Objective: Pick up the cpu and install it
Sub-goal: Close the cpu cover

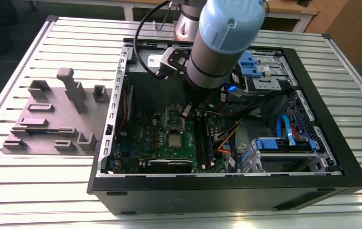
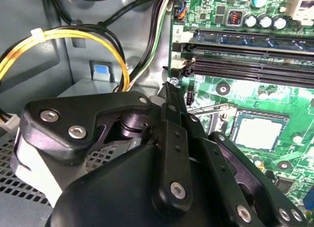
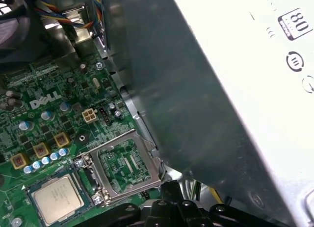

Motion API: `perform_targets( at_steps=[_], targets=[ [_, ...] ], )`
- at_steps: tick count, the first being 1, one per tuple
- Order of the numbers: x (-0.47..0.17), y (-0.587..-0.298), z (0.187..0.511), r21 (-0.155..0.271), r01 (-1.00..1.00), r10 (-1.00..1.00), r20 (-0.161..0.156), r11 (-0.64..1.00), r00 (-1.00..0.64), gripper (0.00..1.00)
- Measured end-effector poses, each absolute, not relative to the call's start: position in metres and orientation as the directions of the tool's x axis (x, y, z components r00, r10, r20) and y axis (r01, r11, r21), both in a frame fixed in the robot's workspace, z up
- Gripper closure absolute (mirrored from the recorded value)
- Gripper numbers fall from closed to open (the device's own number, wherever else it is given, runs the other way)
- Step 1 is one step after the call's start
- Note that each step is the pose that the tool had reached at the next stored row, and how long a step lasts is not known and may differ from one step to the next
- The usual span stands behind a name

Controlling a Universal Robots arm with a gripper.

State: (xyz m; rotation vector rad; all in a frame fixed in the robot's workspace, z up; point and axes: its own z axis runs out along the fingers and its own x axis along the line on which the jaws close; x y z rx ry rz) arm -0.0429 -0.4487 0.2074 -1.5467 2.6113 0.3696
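First wrist view, cpu (image 3: 58,199) in socket, load frame (image 3: 125,166) open

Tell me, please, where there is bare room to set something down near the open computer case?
Free: the slatted table in front of the grey fixture block, and the strip beyond the case on the exterior view's right. Crowded: inside the case, around the cpu in its socket, with cables, the arm and blue drive bays.

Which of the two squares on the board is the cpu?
The solid silver-topped cpu; the metal frame beside it shows green board through its middle.
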Motion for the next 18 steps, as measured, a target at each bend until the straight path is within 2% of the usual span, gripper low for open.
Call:
perform_targets(
  at_steps=[18],
  targets=[
    [-0.050, -0.449, 0.221, 0.163, -0.873, -0.853, -0.191, 0.461, -0.486, 0.89]
  ],
)
